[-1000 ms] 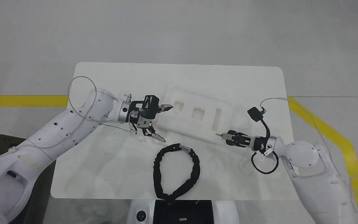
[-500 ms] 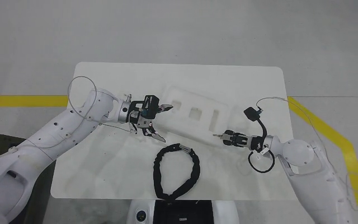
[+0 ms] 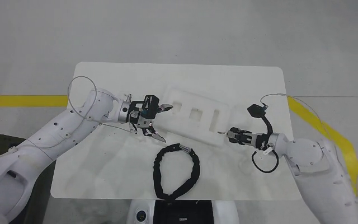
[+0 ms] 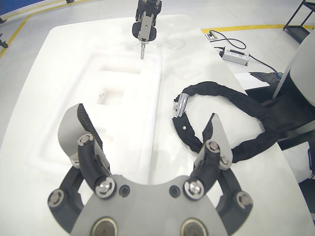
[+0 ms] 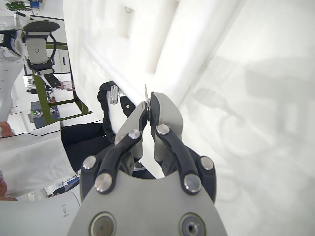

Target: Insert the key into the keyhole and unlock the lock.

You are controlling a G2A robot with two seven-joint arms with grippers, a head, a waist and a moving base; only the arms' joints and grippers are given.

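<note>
- Step in hand: the key is being carried to the lock; insertion has not begun.
- The right gripper (image 5: 149, 106) has its fingers pressed together on the head of the key (image 5: 146, 92). The blade sticks out past the fingertips.
- In the top view the right gripper hangs above the near edge of the white foam tray (image 3: 196, 115), at the tray's right end. The blade points toward the left arm's side of the table (image 3: 251, 84).
- The lock (image 3: 174, 173) is a black sleeved chain loop lying on the table at the front centre, just beside the tray's near edge.
- Its metal lock cylinder (image 4: 181, 104) sits at the top of the loop, well apart from the key tip.
- The left gripper (image 4: 147, 116) has its fingers spread wide and grips nothing. It hovers near the cylinder and touches neither chain nor tray.
- Judgement: in the right wrist view the cylinder's end face seems to bear the keyhole, though the detail is too small to confirm.
- Next move calls for bringing the key down and across to that end face, with the blade in line with the cylinder's axis.
- The cylinder lies loose, so the left gripper probably needs to close on it or on the chain beside it before the key pushes in.
- Risk: a misaligned blade pushes the cylinder aside.
</note>
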